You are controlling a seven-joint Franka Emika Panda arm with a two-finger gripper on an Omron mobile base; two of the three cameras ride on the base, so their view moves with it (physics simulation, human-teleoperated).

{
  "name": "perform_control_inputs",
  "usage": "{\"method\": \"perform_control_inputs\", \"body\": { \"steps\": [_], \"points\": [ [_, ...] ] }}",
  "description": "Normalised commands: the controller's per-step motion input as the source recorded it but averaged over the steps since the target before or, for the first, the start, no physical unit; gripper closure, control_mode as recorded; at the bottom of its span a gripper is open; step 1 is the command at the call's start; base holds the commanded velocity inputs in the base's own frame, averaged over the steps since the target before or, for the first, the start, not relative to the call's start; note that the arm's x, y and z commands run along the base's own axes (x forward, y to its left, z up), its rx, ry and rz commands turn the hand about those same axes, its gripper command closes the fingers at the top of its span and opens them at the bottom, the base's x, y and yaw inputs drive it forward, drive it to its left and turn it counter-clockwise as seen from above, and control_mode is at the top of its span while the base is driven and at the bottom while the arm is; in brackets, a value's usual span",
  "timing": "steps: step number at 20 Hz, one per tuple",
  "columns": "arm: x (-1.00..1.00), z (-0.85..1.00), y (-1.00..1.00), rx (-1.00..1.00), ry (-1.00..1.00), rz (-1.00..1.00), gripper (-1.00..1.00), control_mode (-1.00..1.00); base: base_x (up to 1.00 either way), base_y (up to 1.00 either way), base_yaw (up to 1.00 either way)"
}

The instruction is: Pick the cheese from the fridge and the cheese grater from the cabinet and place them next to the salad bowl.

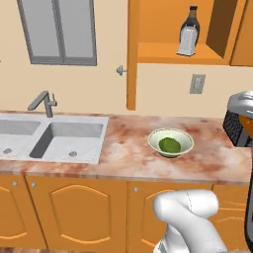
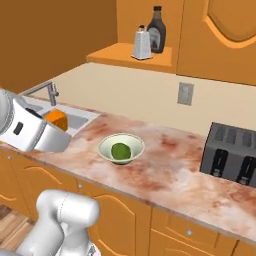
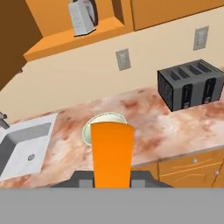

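While the gripper (image 3: 113, 177) is clamped shut on the cheese (image 3: 112, 153), the orange wedge sticks up from between the fingers in the hand view and covers the near part of the bowl (image 3: 105, 119) behind it. From the right base view the cheese (image 2: 56, 119) shows as an orange bit past the white hand, in the air in front of the counter (image 2: 170, 165) near the sink (image 2: 75, 120) – not on anything. Bowl (image 1: 171, 142) sits on the counter (image 1: 128, 153) right of the sink (image 1: 54, 138), green lump inside, nothing else touching it. Grater (image 1: 188, 39) stands upright on the open cabinet (image 1: 183, 52) shelf, above and behind the bowl, with a dark bottle (image 1: 190, 22) just behind it – the two look to be touching or nearly so, can't tell which. In the right base view the grater (image 2: 141, 44) is left of the bottle (image 2: 157, 30). Cabinet door (image 1: 131, 54) is swung open, edge-on in the left base view. Toaster (image 2: 231, 154) is on the counter well right of the bowl (image 2: 121, 148), against the wall. Wall outlet (image 2: 185, 93) sits between cabinet and counter. Faucet (image 1: 43, 103) behind the sink, window (image 1: 59, 29) above it.
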Motion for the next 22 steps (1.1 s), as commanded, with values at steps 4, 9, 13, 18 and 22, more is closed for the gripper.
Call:
{"method": "perform_control_inputs", "body": {
  "steps": [4, 9, 13, 18, 22],
  "points": [
    [0.0, 0.0, 0.0, 0.0, 0.0, 0.0, 1.0, 1.0, 0.8, -0.24, 0.23],
    [0.0, 0.0, 0.0, 0.0, 0.0, 0.0, 1.0, 1.0, 0.29, -0.41, 0.07],
    [0.0, 0.0, 0.0, 0.0, 0.0, 0.0, 1.0, 1.0, -0.77, 0.0, -0.01],
    [0.0, 0.0, 0.0, 0.0, 0.0, 0.0, 1.0, 1.0, -0.14, -0.02, -0.22],
    [0.0, 0.0, 0.0, 0.0, 0.0, 0.0, 1.0, 1.0, 0.36, -0.37, -0.31]
  ]
}}
